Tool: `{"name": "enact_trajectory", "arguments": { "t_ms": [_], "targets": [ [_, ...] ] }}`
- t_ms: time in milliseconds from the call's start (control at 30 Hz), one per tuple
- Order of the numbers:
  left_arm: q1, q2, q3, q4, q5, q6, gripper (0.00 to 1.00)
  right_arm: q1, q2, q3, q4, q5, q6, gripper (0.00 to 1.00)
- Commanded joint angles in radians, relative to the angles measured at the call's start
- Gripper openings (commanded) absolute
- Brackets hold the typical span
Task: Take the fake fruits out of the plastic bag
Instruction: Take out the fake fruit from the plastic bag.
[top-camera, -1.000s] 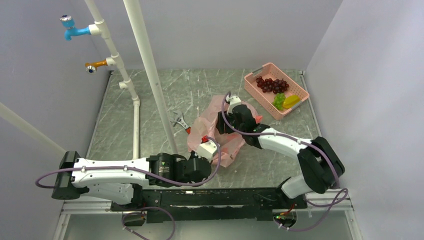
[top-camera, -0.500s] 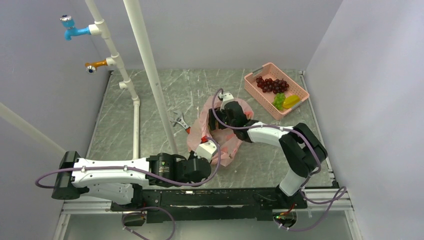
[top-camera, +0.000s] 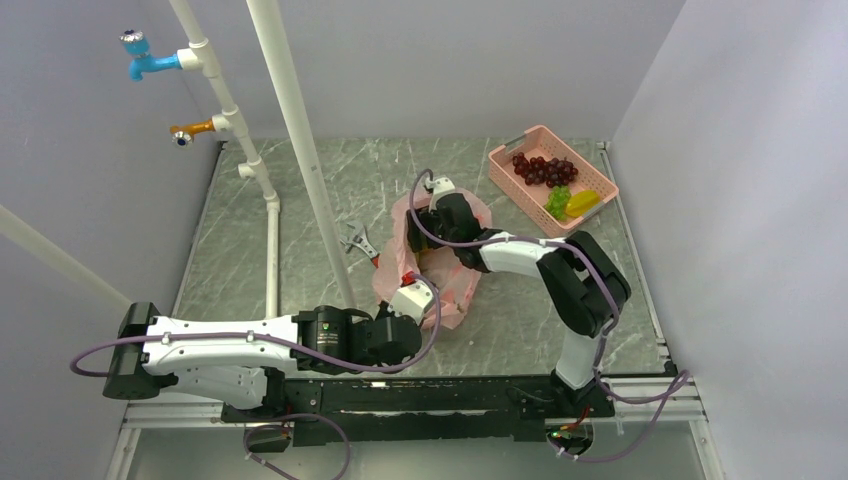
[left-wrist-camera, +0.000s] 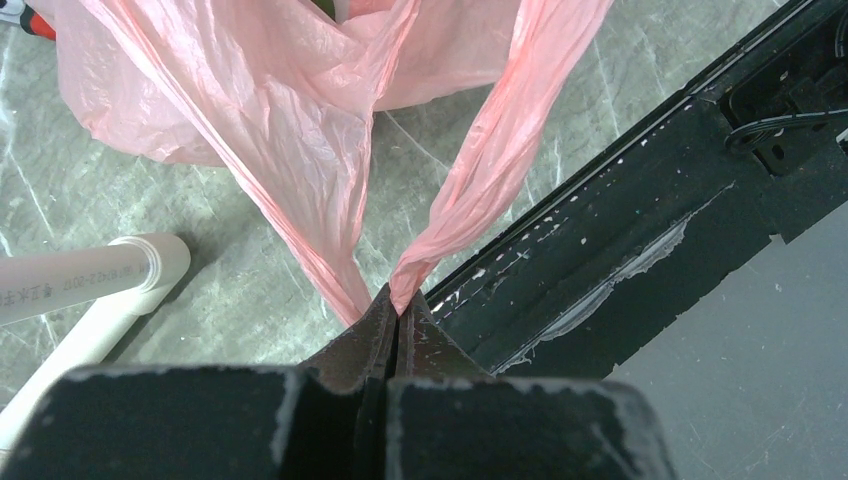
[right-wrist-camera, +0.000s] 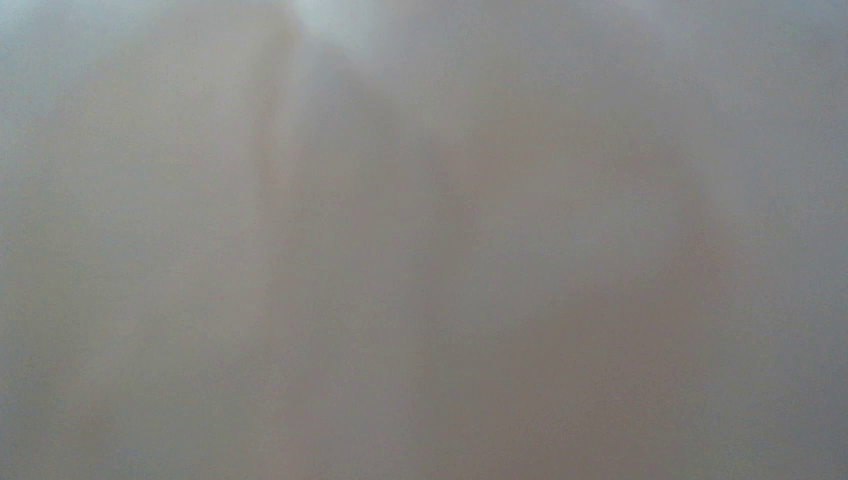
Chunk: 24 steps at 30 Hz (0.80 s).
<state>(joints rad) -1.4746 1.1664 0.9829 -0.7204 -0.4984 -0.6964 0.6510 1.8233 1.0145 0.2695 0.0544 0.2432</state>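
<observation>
While left claw clamps plastic bag handles | right claw inside bag, opening cannot be told

Lab test booth: bare grey walls, taps on white piping.

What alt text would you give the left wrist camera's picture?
The left pincer is shut on two gathered strips of the pink plastic bag, which spreads away over a grey marbled table. A white pipe lies left, a black rail right.
</observation>
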Motion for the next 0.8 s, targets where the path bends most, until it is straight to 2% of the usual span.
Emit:
{"name": "enact_trajectory", "arguments": {
  "t_ms": [0, 433, 667, 767],
  "targets": [
    [-0.009, -0.028, 0.017, 0.006, -0.015, 0.004, 0.0, 0.004, 0.05, 0.073, -0.003, -0.003, -0.038, 0.84],
    [-0.009, -0.022, 0.018, 0.014, -0.01, 0.013, 0.0, 0.004, 0.099, 0.076, -0.027, -0.026, -0.04, 0.69],
    [-0.009, -0.018, 0.014, 0.02, -0.01, 0.012, 0.0, 0.006, 0.016, 0.041, -0.033, -0.044, -0.033, 0.52],
    [-0.009, -0.021, 0.007, 0.02, -0.012, 0.004, 0.0, 0.006, -0.053, 0.016, -0.038, -0.044, -0.026, 0.41]
  ]
}}
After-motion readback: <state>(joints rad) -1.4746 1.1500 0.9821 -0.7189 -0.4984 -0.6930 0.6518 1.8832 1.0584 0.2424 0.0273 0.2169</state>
